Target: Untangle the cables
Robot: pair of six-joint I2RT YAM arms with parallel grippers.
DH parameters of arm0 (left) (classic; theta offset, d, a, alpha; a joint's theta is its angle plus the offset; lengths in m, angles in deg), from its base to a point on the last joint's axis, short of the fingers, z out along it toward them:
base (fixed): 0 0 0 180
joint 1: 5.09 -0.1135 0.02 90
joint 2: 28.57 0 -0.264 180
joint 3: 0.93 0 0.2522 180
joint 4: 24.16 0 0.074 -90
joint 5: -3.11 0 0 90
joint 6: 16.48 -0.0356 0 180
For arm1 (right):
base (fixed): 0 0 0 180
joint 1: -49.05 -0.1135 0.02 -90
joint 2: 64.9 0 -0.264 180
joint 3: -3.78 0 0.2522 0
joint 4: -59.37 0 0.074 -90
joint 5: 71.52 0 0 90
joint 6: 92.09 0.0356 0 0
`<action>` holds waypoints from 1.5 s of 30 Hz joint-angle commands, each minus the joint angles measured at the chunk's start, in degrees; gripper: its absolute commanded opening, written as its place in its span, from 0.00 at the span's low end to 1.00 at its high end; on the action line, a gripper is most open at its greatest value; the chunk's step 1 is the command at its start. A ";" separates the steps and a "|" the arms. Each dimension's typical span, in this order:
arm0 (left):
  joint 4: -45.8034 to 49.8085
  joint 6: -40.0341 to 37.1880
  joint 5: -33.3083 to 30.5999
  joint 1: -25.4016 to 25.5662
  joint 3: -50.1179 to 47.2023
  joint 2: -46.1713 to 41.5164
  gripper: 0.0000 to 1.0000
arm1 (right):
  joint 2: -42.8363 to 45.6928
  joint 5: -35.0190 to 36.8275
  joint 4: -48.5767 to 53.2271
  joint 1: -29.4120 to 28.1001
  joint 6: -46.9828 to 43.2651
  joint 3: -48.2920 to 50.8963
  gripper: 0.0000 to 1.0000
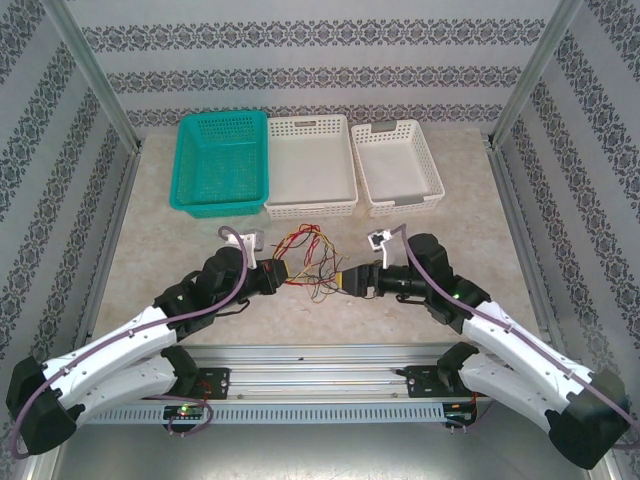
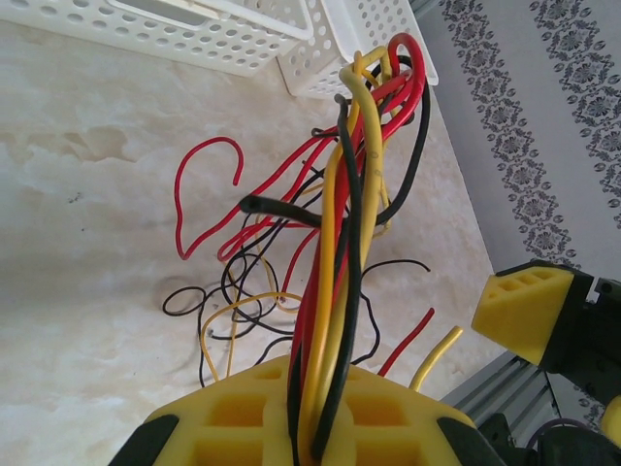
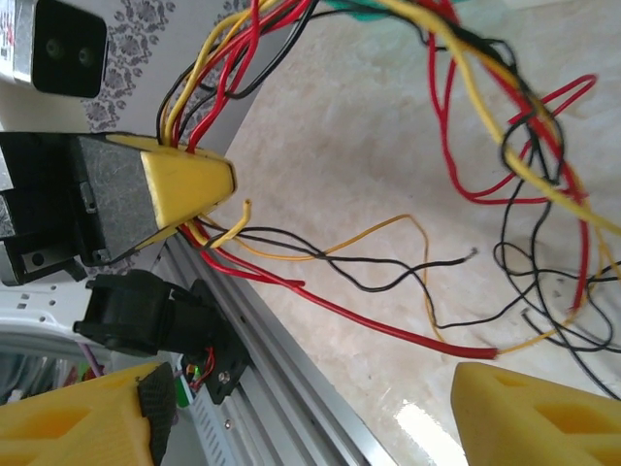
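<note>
From above, the cables lie tangled mid-table. The table is bare at 9 and 3 o'clock, three baskets line the far edge at 12, and the rail runs at 6. In the left wrist view, the left gripper is clamped on the cables, strands rising toward 12. In the right wrist view, the right gripper has its fingers wide apart, with loose ends at 3 to 4 o'clock over bare tabletop.

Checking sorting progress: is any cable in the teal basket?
No, the cables are bunched well in front of the teal basket, whose mesh floor shows bare.
</note>
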 commanded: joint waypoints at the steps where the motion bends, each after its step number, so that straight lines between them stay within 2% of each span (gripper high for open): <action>1: -4.93 1.67 0.19 0.60 -0.22 0.58 0.00 | -1.92 5.26 0.15 -2.63 -2.52 -2.55 0.72; 5: -4.31 1.53 1.52 0.60 0.19 1.10 0.00 | -4.09 20.47 5.94 -5.68 -8.24 -6.67 0.71; 7: -4.19 1.66 2.09 0.60 0.13 1.02 0.00 | -5.74 25.61 5.66 -6.76 -9.91 -7.53 0.72; 17: -5.92 2.45 5.48 0.68 -0.77 2.16 0.00 | -18.59 25.81 -3.46 -7.82 -7.53 -11.63 0.72; 24: -5.78 1.54 8.04 1.43 0.65 2.74 0.00 | -25.53 34.45 -3.63 -9.75 -9.05 -15.86 0.72; 30: -7.78 1.33 9.53 2.61 0.20 2.21 0.00 | -27.89 41.38 -4.75 -10.48 -8.69 -16.08 0.71; 35: -11.93 1.96 11.53 2.97 -0.31 1.96 0.00 | -28.36 41.30 -9.18 -11.48 -9.61 -14.53 0.71; 37: -12.76 1.84 12.46 3.13 0.07 2.69 0.00 | -27.73 43.97 -10.01 -12.61 -10.39 -14.07 0.70; 41: -8.79 -0.05 12.40 3.24 1.61 2.01 0.00 | -24.83 52.11 -4.83 -12.72 -11.65 -14.30 0.62; 45: 0.23 -4.07 8.81 3.15 3.26 -1.55 0.00 | -21.22 56.95 -0.49 -11.32 -14.45 -12.98 0.53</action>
